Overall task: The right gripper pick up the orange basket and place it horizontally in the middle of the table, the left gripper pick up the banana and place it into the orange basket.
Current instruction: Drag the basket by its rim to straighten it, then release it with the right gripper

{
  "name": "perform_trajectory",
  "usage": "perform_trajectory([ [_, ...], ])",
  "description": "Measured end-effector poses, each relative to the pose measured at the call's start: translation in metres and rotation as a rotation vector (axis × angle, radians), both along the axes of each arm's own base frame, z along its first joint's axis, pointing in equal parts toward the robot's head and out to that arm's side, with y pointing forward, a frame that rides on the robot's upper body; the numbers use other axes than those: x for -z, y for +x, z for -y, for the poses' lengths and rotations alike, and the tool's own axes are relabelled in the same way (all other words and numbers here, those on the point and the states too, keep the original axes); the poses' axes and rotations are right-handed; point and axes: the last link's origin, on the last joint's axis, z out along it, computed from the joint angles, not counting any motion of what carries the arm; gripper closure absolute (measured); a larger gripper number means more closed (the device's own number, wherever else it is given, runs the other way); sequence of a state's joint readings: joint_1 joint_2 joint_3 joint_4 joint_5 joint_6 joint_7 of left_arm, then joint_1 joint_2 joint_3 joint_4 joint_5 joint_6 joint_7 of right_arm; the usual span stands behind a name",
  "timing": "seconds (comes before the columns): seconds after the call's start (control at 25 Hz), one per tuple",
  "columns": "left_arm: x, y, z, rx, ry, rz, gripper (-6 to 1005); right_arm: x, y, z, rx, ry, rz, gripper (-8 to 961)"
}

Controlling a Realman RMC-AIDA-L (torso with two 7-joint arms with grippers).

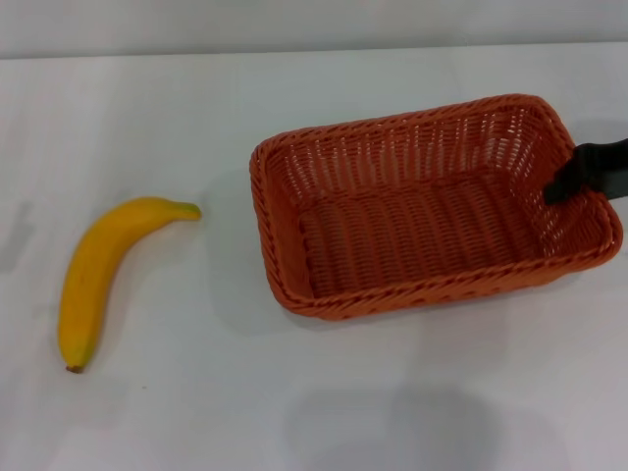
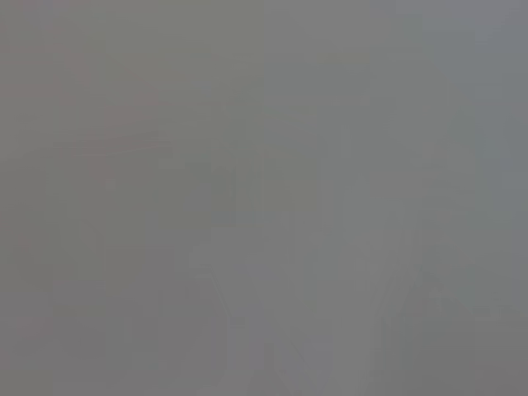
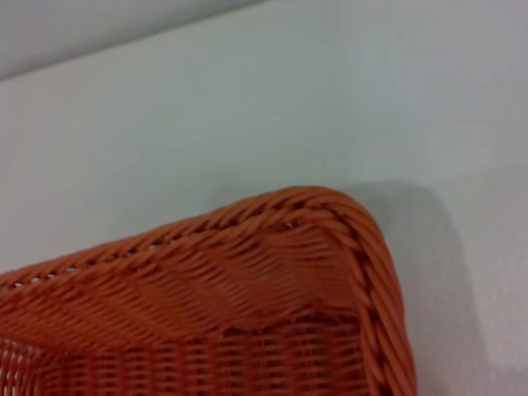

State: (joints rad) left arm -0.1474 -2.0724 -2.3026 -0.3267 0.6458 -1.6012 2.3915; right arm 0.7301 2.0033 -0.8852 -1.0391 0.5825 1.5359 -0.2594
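The orange basket (image 1: 422, 211) lies lengthwise across the middle-right of the white table (image 1: 196, 108), open side up and with nothing in it. My right gripper (image 1: 571, 184) comes in from the right edge and is shut on the basket's right wall, with one black finger (image 1: 561, 188) inside the rim. The right wrist view shows a rounded corner of the orange basket (image 3: 272, 272) seen close up. The yellow banana (image 1: 98, 270) lies on the table to the basket's left, its green stem pointing toward the basket. My left gripper is out of view, and the left wrist view is plain grey.
White tabletop runs between the banana and the basket and along the front edge. A pale wall (image 1: 294, 25) borders the far side of the table.
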Motion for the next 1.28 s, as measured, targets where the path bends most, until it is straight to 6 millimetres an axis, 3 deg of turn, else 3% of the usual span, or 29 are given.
perform_trajectory([
  [0.68,0.0,0.001,0.001,0.006,-0.001,-0.001,141,0.0,0.005,0.002,-0.048,-0.059,-0.041,739],
  [0.92,0.001,0.001,0.001,0.007,-0.002,-0.001,141,-0.006,0.002,-0.001,-0.07,-0.072,-0.017,571],
  [1.28,0.002,0.001,0.002,0.007,-0.001,0.002,142,-0.008,-0.002,0.001,-0.11,-0.123,0.018,551],
])
